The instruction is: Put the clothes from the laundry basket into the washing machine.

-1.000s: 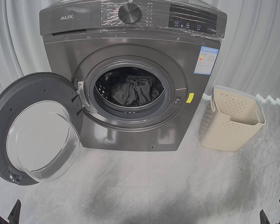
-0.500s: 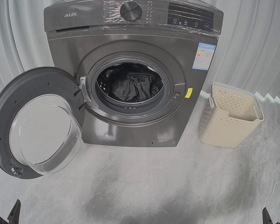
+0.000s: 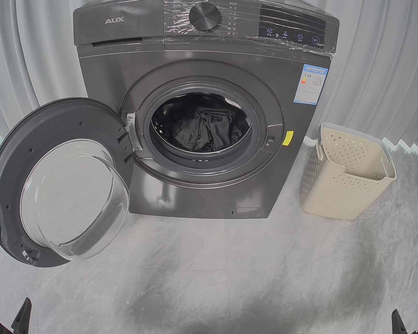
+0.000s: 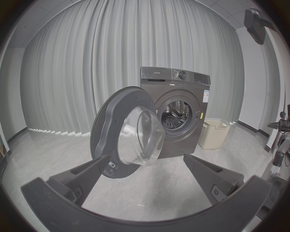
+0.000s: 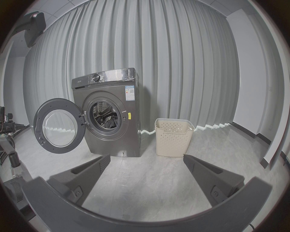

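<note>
A grey front-loading washing machine (image 3: 199,44) stands ahead with its round door (image 3: 59,182) swung wide to the left. Dark clothes (image 3: 200,126) lie inside the drum, also seen as clothes (image 4: 170,122) and clothes (image 5: 110,120). A cream perforated laundry basket (image 3: 347,178) stands on the floor to the machine's right, with no clothes visible inside; the same basket (image 5: 173,137) appears from the right wrist. My left gripper (image 3: 2,302) and right gripper (image 3: 410,317) hang low, far back from the machine, both open and holding nothing.
Grey marbled floor (image 3: 238,282) stretches between me and the machine. Pleated grey curtains (image 3: 394,69) line the wall behind. The open door juts out into the floor space on the left.
The whole head picture has shifted: the machine and basket sit slightly higher and further right than before, so the camera has moved. Neither gripper has changed.
</note>
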You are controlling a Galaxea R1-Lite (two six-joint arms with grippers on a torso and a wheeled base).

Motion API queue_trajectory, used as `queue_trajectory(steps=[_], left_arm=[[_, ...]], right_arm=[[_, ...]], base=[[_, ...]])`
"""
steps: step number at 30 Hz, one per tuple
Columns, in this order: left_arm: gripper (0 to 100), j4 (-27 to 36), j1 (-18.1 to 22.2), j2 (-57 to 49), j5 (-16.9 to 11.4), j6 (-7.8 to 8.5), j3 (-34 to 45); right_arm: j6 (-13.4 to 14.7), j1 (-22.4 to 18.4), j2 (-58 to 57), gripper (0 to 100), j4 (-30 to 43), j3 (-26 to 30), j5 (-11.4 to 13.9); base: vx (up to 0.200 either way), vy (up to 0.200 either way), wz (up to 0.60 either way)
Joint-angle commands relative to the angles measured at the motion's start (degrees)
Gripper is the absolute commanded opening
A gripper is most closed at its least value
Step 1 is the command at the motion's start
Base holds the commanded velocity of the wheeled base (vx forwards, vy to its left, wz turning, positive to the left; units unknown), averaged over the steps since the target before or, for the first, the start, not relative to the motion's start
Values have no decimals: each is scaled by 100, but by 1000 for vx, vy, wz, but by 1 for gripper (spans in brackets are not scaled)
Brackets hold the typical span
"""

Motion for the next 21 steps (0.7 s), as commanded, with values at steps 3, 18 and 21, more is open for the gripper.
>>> queue_trajectory(steps=[3, 18, 21], left_arm=[[100, 0, 4, -63, -4, -1, 92], [100, 0, 4, -63, 14, -18, 92], [100, 0, 4, -63, 5, -27, 92]], right_arm=[[-1, 6, -51, 100, 2, 92, 1], [-1, 6, -51, 100, 2, 92, 1], [-1, 6, -51, 100, 2, 92, 1]], base=[[0, 0, 0], [0, 0, 0], [0, 0, 0]])
